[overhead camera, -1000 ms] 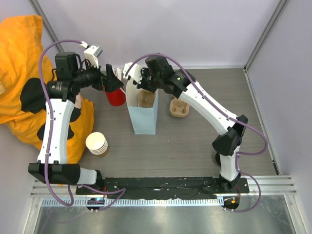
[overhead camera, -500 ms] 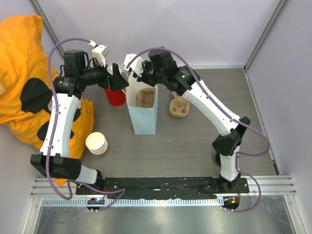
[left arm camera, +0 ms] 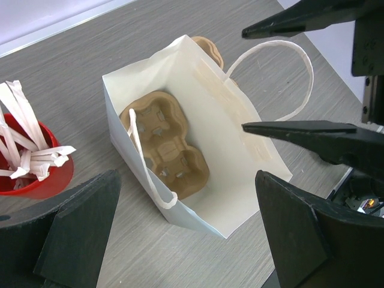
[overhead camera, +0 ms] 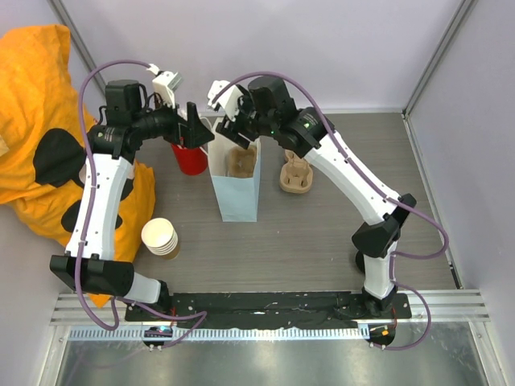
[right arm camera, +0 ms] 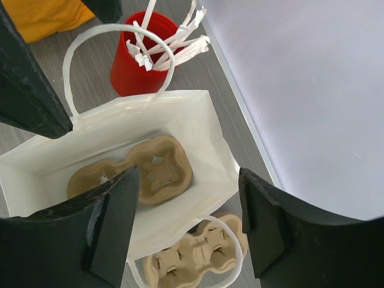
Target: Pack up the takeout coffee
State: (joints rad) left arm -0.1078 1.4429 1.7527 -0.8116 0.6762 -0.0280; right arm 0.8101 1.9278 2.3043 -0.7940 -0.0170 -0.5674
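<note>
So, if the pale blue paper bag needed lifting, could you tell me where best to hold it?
By the white paper loop handle on the side nearest the red plastic cup, from above: it arcs clear of the open rim, while the thin walls of the pale blue paper bag would likely crumple.

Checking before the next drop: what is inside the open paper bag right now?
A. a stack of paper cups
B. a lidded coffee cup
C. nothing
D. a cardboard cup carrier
D: both wrist views show a tan carrier lying on the floor of the bag, its wells empty.
</note>
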